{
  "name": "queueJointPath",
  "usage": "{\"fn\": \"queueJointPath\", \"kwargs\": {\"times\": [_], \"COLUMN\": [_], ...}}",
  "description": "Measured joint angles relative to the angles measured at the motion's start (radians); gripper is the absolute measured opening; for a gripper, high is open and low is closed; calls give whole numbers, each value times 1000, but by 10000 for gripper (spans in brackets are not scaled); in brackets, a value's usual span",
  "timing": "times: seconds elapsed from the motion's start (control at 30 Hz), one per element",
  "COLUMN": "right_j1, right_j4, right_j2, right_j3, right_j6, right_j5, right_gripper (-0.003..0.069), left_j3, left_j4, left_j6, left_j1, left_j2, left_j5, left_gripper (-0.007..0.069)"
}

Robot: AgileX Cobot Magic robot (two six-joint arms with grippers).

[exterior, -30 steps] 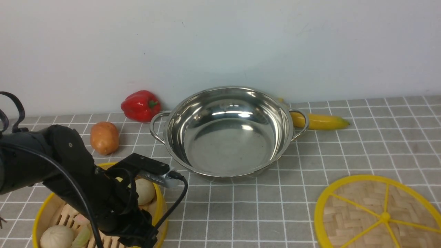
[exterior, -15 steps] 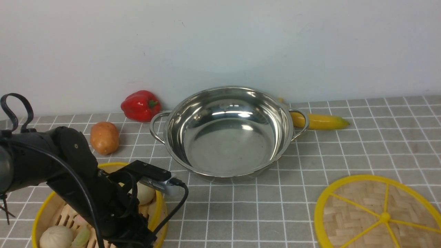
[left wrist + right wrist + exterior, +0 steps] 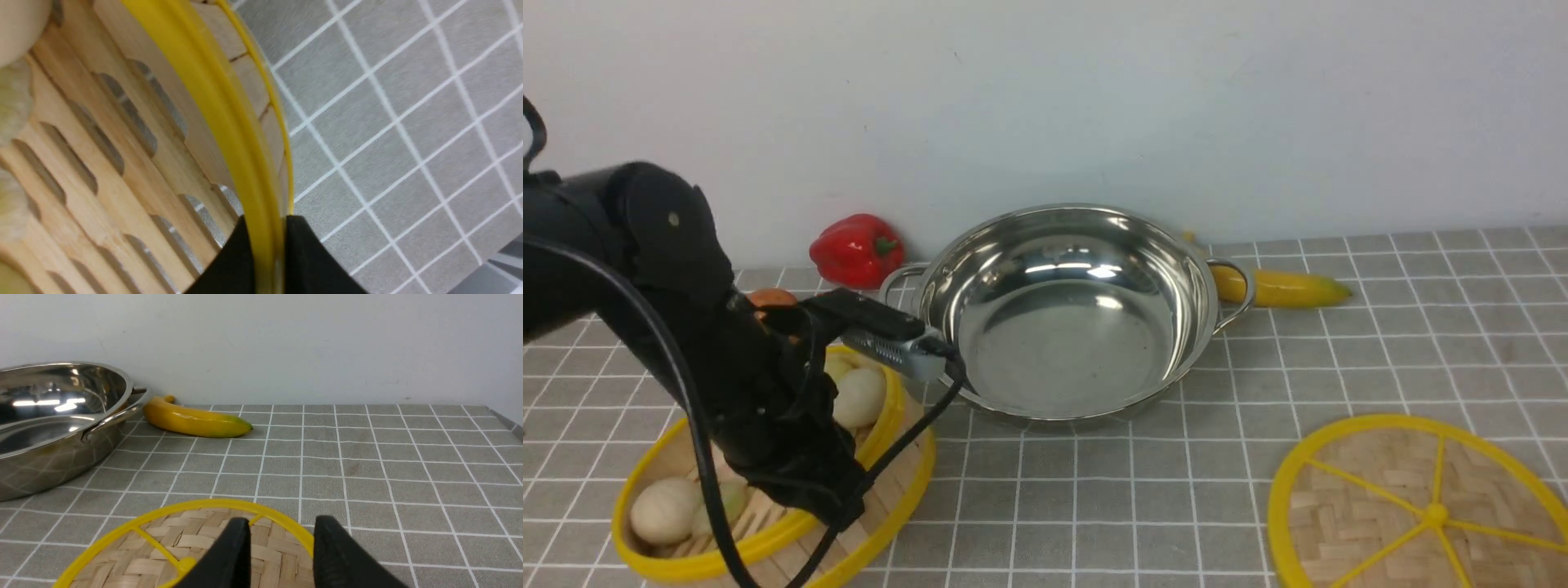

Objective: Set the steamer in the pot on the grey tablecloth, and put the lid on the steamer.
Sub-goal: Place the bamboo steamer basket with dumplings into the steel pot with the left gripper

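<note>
The left claw (image 3: 265,228) is pinched tight on the yellow rim of the steamer (image 3: 894,490), which tilts over the grey tablecloth (image 3: 1380,343) at about eight o'clock from the pot (image 3: 1062,343), just beside it. The right claw (image 3: 281,522) stands part open above the edge of the lid (image 3: 1388,506), which lies flat at the pot's four o'clock.

From my front camera I look forward and down onto the pot (image 3: 1062,343). My left wrist camera sits close against the steamer (image 3: 212,102) rim. My right wrist camera looks low over the lid (image 3: 196,539) and shares the pot with the front.
</note>
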Motion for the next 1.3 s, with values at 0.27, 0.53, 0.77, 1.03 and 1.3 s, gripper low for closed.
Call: {"fn": "queueJointPath", "kwargs": {"times": [0.27, 0.53, 0.77, 1.03, 1.3], "right_j1": [0, 0, 0, 0, 0], "right_j4": [0, 0, 0, 0, 0], "right_j2": [0, 0, 0, 0, 0], "right_j3": [0, 0, 0, 0, 0], "right_j6": [0, 0, 0, 0, 0], "right_j5": [0, 0, 0, 0, 0], "right_gripper": [243, 243, 243, 243, 243], "left_j3": [-212, -373, -477, -546, -551], "left_j4": [145, 152, 195, 218, 158], "left_j6": [-52, 19, 199, 313, 430], "left_j1": [-103, -238, -288, -294, -297], "left_j2": [-1, 55, 182, 304, 384], "left_j5": [15, 26, 26, -100, -157], "left_gripper": [54, 54, 54, 54, 54]}}
